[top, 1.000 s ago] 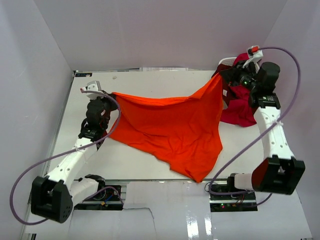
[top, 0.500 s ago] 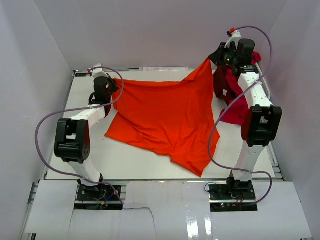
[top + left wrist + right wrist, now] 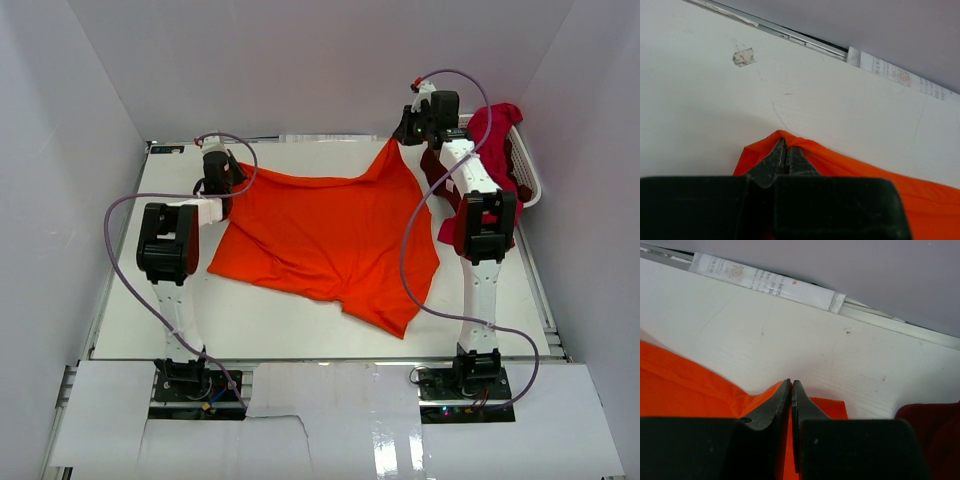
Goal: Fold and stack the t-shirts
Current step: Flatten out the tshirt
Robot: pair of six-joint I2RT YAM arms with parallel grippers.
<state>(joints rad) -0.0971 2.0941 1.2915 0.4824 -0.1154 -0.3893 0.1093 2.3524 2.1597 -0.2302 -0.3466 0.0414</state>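
A bright orange t-shirt [image 3: 330,235] lies spread over the middle of the white table, stretched between both arms. My left gripper [image 3: 222,178] is shut on the shirt's far left corner [image 3: 790,142], low over the table. At the far right, my right gripper [image 3: 405,135] is shut on the opposite far corner [image 3: 825,407]. Crimson and dark maroon t-shirts [image 3: 490,135] hang bunched over the white laundry basket [image 3: 530,175] behind the right arm; a dark red edge [image 3: 935,415] shows in the right wrist view.
White walls close in the table on the left, back and right. A printed paper strip [image 3: 765,282] lies along the table's far edge [image 3: 300,140]. A small clear scrap [image 3: 743,57] lies on the table ahead of the left gripper.
Both arms have reached farther back, carrying the orange shirt's two held corners toward the far edge. The shirt has slid away from the front and lies flatter.
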